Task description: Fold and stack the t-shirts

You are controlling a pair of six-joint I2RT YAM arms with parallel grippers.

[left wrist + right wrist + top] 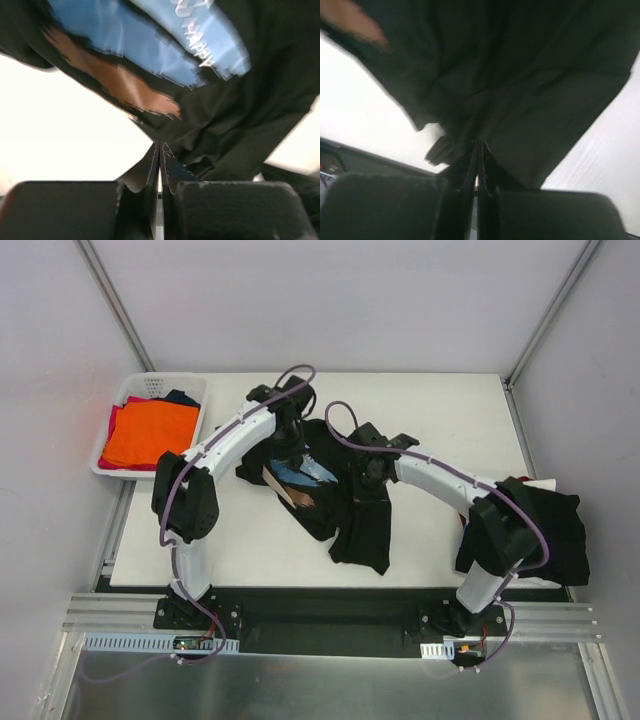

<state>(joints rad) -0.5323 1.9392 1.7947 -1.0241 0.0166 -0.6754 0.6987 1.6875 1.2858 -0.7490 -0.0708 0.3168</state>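
A black t-shirt [355, 525] with a blue and tan brush-stroke print lies bunched in the middle of the white table [440, 410]. My left gripper [291, 440] is over its upper left part. In the left wrist view that gripper [160, 146] is shut, its tips pinching a black edge of the shirt [240, 110] just below the print. My right gripper [368, 475] is on the shirt's right side. Its wrist view shows it [479, 145] shut on a dark fold of the t-shirt [520, 75], which fills most of that view.
A white lattice basket [170, 378] at the table's left edge holds an orange t-shirt [150, 435] with red and dark ones under it. A pile of black cloth [550, 530] sits at the right edge, beside the right arm's elbow.
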